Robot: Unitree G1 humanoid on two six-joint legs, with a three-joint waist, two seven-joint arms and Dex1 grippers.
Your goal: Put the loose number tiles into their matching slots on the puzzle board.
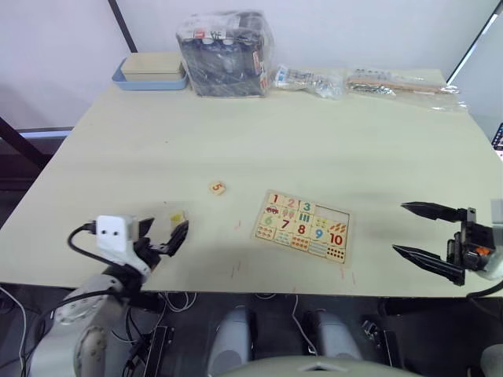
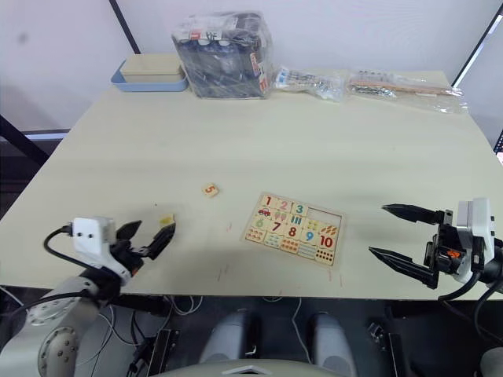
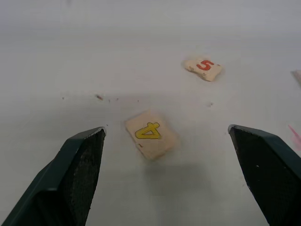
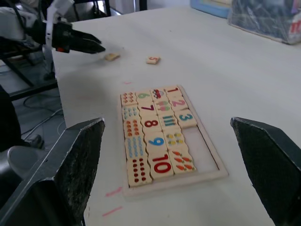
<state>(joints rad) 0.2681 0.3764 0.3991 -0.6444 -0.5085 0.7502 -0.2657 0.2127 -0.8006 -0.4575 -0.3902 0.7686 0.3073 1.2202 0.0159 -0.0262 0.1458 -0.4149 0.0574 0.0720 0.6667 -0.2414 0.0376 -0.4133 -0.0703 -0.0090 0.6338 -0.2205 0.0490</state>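
A loose tile with a yellow 4 (image 3: 150, 134) lies flat on the table, just ahead of my left gripper (image 3: 165, 128). That gripper is open, its fingers either side of the tile and not touching it. A tile with a red 5 (image 1: 218, 188) lies farther off, between the 4 tile and the puzzle board (image 1: 332, 215). The board holds 1, 2 and 3 in its top row, with bare slots to the right of the 3. My right gripper (image 1: 399, 228) is open and empty, hovering to the right of the board.
At the table's far edge stand a blue-rimmed tray (image 1: 126, 78) with a wooden box, a plastic-wrapped dark box (image 1: 225, 53) and two clear bags (image 1: 310, 78) (image 1: 397, 82). The front edge (image 1: 236, 290) runs just below both grippers.
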